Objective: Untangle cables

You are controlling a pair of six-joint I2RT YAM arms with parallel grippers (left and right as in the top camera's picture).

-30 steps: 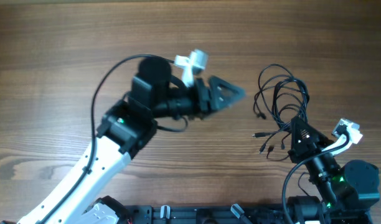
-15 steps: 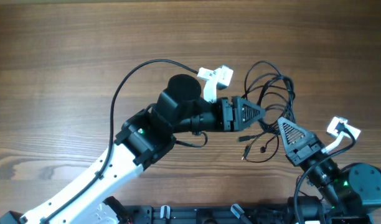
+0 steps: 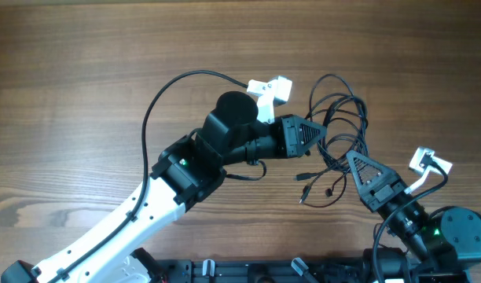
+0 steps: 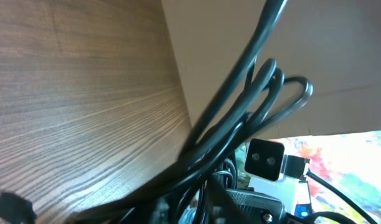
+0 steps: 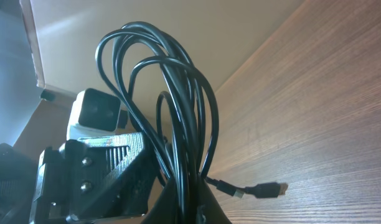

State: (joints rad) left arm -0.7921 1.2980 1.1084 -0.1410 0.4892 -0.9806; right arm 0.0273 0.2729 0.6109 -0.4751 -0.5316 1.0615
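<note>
My right end effector (image 3: 355, 160) is clamped on the cables (image 3: 335, 118). Their loops fan out beyond its tip, and the plug ends (image 3: 302, 177) hang above the desk (image 3: 83, 71) off to its left. My left end effector (image 3: 314, 130) looks pinched together on strands at the far side of the bundle, facing the right one. I judge that this gives me two anchor points for drawing the tangle apart. I can read no brand, label or writing anywhere.
</note>
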